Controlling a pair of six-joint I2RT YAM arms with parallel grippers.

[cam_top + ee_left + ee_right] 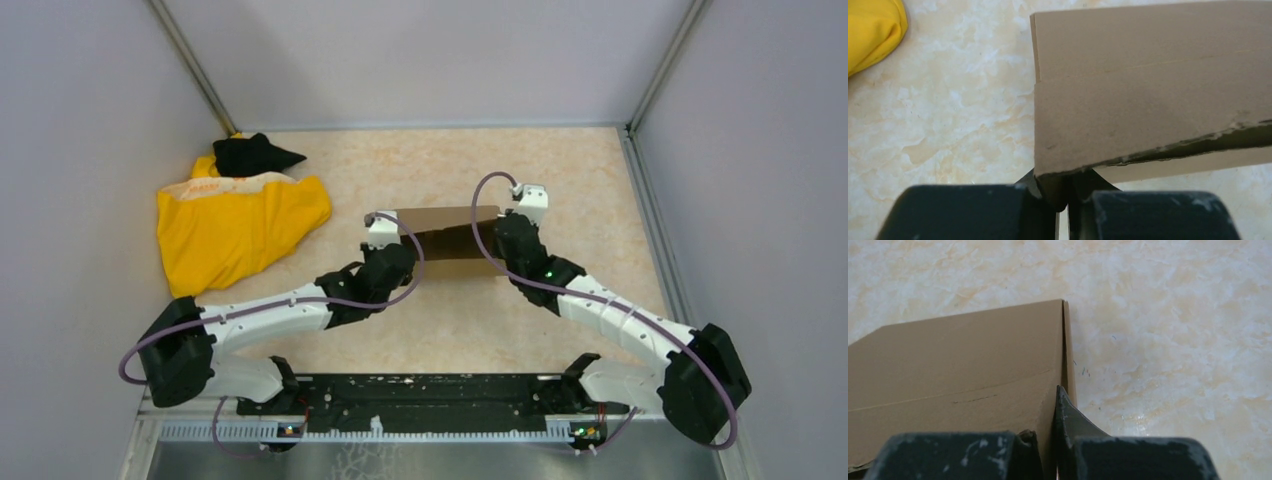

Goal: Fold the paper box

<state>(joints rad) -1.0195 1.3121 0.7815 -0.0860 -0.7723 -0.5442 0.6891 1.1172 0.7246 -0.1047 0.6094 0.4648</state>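
Left wrist: left gripper (1062, 195) clamped on paper box (1148, 100) lid corner | right gripper (1050, 450) pinching opposite corner | lower both evenly, keeping lid square ahead.

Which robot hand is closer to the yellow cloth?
Left. The left gripper grips the paper box at the end nearest the yellow cloth; the right gripper grips the far end.

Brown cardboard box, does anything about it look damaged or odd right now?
Yes. The plain brown corrugated cardboard box has a ragged, frayed flap edge running from the left end effector, as if torn or crushed. The crumpled yellow cloth in the far-left corner looks like unrelated clutter.
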